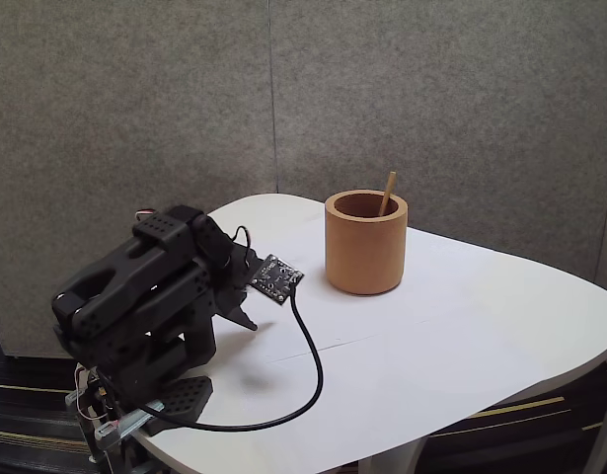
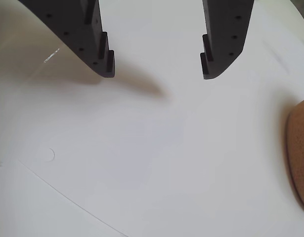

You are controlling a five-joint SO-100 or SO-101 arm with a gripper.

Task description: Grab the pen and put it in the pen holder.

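The pen (image 1: 387, 193) stands inside the pen holder (image 1: 365, 247), its top leaning against the far rim and poking up a little above it, so the job looks done to me. The holder sits on the white table (image 1: 461, 346) toward the back, with bare tabletop all round it and the curved back edge not far behind. The arm is folded down at the near left corner, well apart from the cup, and in the wrist view the gripper (image 2: 156, 66) hangs part open with nothing between its dark fingers (image 2: 100, 54), only white surface below and a sliver of the holder at the right edge. What worries me is the black cable (image 1: 308, 375) looping across the table: if the arm swings out again it could drag that loop. A careless reach toward the cup could nudge it backward toward the table's edge, or knock the leaning pen loose. There is plenty of open room to the right and front.
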